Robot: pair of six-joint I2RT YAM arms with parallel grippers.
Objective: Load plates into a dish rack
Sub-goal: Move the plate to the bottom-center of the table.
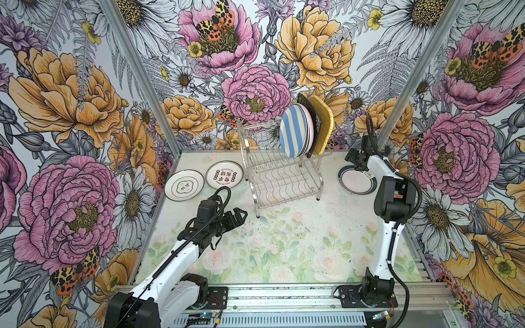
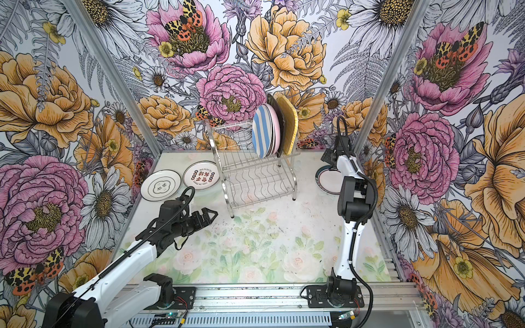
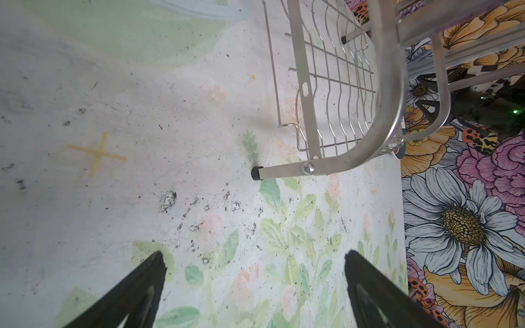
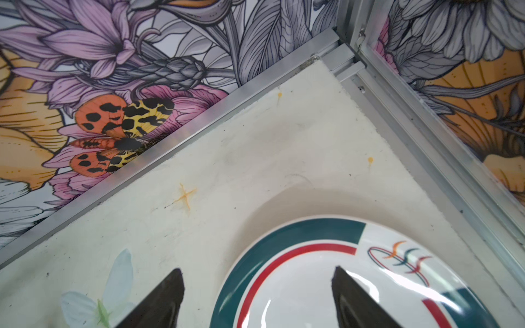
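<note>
The chrome dish rack (image 1: 284, 181) (image 2: 255, 181) stands at the back middle of the table. On its upper tier, a blue-striped plate (image 1: 292, 133), a pink plate (image 1: 310, 125), a black plate (image 1: 304, 103) and a yellow plate (image 1: 324, 125) stand on edge. Two white plates, one with black characters (image 1: 184, 185) (image 1: 224, 174) and one with red, lie flat to the rack's left. A teal-rimmed plate (image 1: 356, 183) (image 4: 312, 284) lies at the back right. My right gripper (image 1: 352, 159) (image 4: 257, 269) hovers open over its rim, one finger above the plate and one above the table. My left gripper (image 1: 241, 215) (image 3: 254, 252) is open and empty in front of the rack's near leg (image 3: 257, 173).
Flowered walls with aluminium posts (image 1: 136, 73) close in the table on three sides. The teal-rimmed plate sits near the back right corner rail (image 4: 369, 93). The rack's lower tier (image 3: 335, 85) holds nothing. An aluminium rail (image 1: 284, 295) carrying both arm bases runs along the front.
</note>
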